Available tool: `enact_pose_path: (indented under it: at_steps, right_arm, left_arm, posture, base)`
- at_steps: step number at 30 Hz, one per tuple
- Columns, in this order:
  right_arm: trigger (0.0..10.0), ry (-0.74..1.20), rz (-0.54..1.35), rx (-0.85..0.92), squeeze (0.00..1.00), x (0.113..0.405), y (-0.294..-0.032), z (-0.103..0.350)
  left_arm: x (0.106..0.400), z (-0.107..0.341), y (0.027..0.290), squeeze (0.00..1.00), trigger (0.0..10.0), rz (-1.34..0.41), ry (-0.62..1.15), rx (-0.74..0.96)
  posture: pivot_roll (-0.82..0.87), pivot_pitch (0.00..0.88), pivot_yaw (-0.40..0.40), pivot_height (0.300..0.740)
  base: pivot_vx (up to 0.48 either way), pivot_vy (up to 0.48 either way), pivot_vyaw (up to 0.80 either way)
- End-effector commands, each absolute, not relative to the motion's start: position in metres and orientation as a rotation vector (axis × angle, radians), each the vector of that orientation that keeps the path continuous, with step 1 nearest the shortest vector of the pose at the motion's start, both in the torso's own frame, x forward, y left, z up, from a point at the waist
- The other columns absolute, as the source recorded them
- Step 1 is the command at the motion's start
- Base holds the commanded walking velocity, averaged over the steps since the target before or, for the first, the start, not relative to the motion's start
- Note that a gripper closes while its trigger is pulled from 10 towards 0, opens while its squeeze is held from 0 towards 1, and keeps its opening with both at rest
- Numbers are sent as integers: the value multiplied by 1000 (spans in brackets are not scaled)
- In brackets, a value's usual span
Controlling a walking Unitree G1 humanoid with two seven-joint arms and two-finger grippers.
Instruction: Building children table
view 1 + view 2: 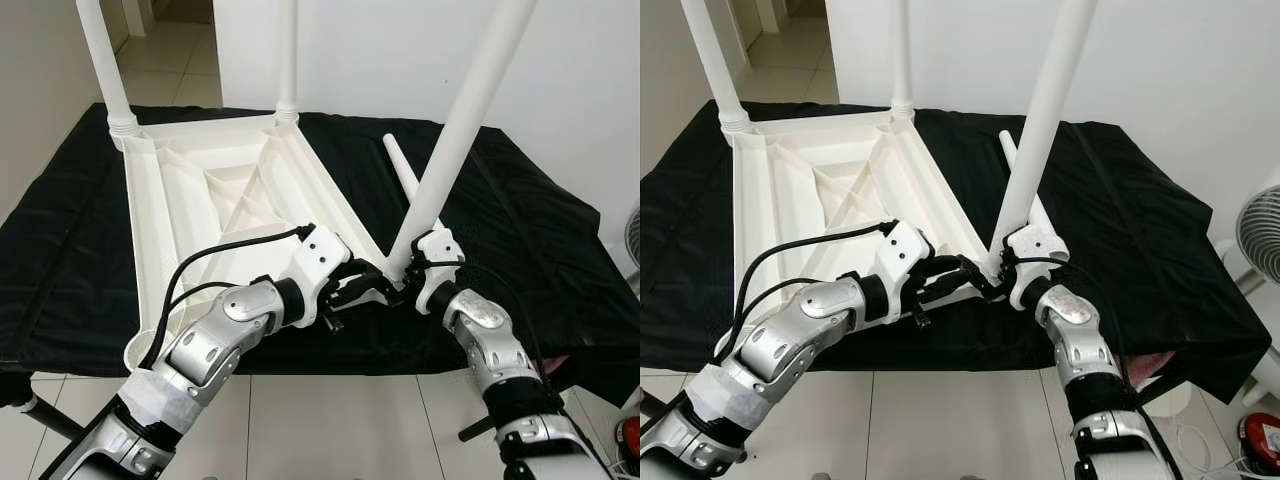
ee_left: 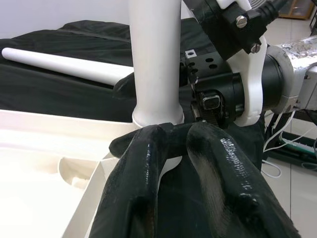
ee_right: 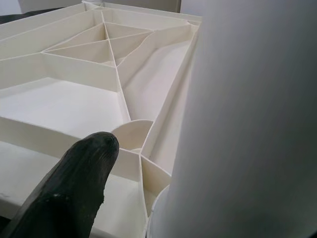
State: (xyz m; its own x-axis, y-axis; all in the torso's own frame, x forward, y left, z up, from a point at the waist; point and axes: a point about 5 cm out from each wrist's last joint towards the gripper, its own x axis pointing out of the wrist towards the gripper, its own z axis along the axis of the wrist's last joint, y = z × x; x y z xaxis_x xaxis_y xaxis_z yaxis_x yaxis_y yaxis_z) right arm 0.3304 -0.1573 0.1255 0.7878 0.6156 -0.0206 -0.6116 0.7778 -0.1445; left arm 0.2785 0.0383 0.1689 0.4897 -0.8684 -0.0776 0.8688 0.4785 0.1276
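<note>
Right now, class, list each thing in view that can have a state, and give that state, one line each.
Table top: upside down on the black cloth.
Two far legs: upright in corner sockets.
Near leg: tilted, base at near corner.
Spare leg: lying loose on cloth.
Right gripper: open around near leg.
Left gripper: at the leg's base.

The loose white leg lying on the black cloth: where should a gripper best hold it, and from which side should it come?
Probably around the middle of the loose leg, coming down from above with the fingers across its width. It lies flat on the black cloth, a thin round tube, so its sides are free. The upside-down tabletop and the tilted leg between the right gripper's open fingers crowd its near end.
</note>
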Motion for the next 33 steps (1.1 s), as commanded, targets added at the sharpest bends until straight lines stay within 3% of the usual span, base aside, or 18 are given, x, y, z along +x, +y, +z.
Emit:
enact_pose_path:
  at_steps: [1, 2, 3, 6, 7, 18, 19, 20, 21, 33]
  right_arm:
    - [10000, -18, 699, -165, 0, 332, -153, 125]
    - [10000, -11, 713, -178, 0, 332, -154, 124]
    - [4706, 3, 730, -183, 0, 333, -156, 121]
    - [4706, 13, 741, -186, 0, 333, -157, 119]
    - [0, 24, 745, -188, 0, 333, -159, 117]
    - [0, 33, 697, -70, 0, 327, -163, 103]
    - [667, 25, 671, -44, 0, 325, -161, 102]
    - [667, 22, 657, -33, 0, 325, -161, 101]
    - [10000, 18, 629, -24, 0, 325, -159, 100]
    - [10000, 30, 432, -11, 0, 318, -144, 97]
  left_arm:
    - [270, 171, 34, 0, 10000, -1217, 7, 163]
    - [270, 171, 34, 0, 10000, -1218, 7, 165]
    - [269, 171, 34, 0, 10000, -1220, 8, 166]
    - [269, 171, 34, 0, 10000, -1221, 9, 168]
    - [269, 171, 35, 0, 10000, -1221, 10, 168]
    - [266, 170, 36, 0, 10000, -1223, 17, 166]
    - [267, 171, 36, 0, 10000, -1220, 14, 166]
    - [267, 171, 36, 0, 10000, -1219, 14, 165]
    - [267, 171, 36, 0, 10000, -1219, 16, 163]
    - [266, 170, 36, 0, 10000, -1235, 25, 153]
  posture:
    - [-34, 0, -65, 740]
    - [-32, 0, -64, 740]
    - [-29, 0, -65, 740]
    - [-29, 0, -65, 740]
    - [-28, 0, -65, 740]
    - [-29, 0, -64, 740]
    - [-29, 0, -63, 740]
    - [-29, 0, -63, 740]
    - [-30, 0, -66, 740]
    - [-47, 0, -59, 740]
  base:
    - [0, 0, 0]
    - [0, 0, 0]
    - [0, 0, 0]
    - [0, 0, 0]
    - [0, 0, 0]
    - [0, 0, 0]
    - [0, 0, 0]
    - [0, 0, 0]
    - [0, 0, 0]
    - [0, 0, 0]
